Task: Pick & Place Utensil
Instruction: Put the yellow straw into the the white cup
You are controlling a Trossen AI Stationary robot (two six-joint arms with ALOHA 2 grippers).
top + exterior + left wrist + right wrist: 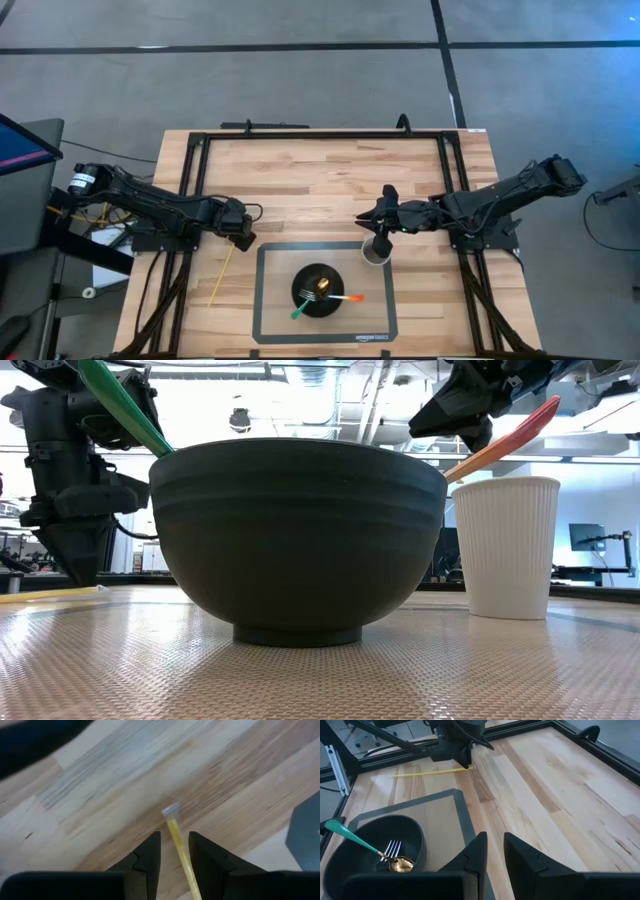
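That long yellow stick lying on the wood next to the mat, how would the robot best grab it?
Probably from straight above, near its upper end, where the left gripper is open with a finger on either side. The yellow utensil lies flat on the table and is thin, so pinching across its narrow width suits it. Its handle lies on bare wood beside the mat.

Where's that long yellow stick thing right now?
The yellow utensil lies flat on the wooden table, left of the grey mat in the high view. Its upper end sits between the fingers of the left end effector.
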